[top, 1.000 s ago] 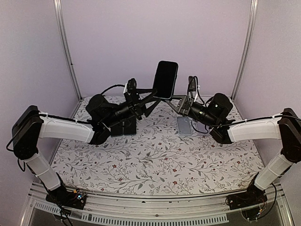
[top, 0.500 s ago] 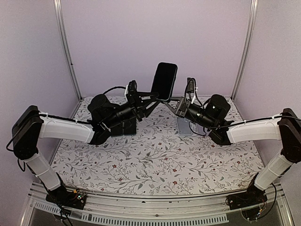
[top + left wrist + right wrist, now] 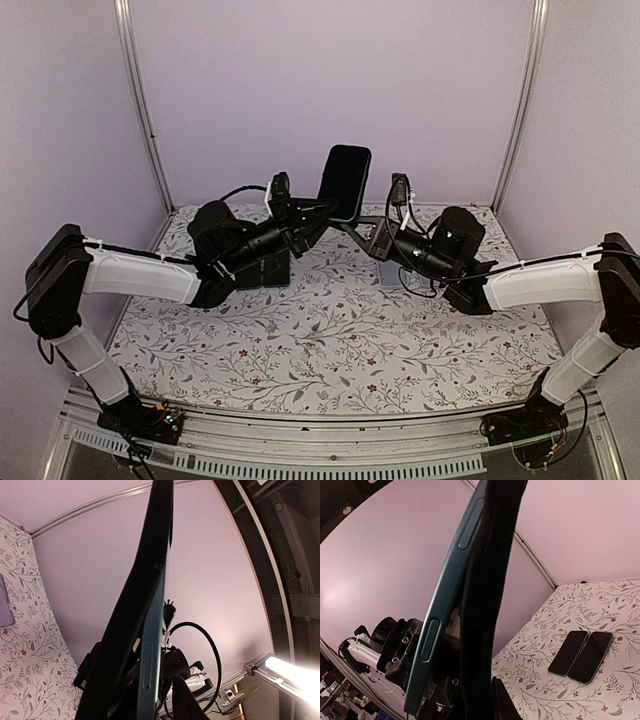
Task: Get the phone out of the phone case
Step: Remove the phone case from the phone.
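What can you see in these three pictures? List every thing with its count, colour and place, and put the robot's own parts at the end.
phone: one, black, held up in the air over the far middle of the table, nearly upright
phone case: one, teal, round that phone's edge
spare phones: two, dark, flat side by side on the cloth, back left
flat items: two, pale grey-lilac, on the cloth, back right, partly hidden
tablecloth: one, white with a leafy print, covering the table
frame posts: two, silver, at the back corners
arms: two, white and black, reaching in from either side
left tool: one, black, gripping the phone's lower end
right tool: one, black, gripping the same end from the other side
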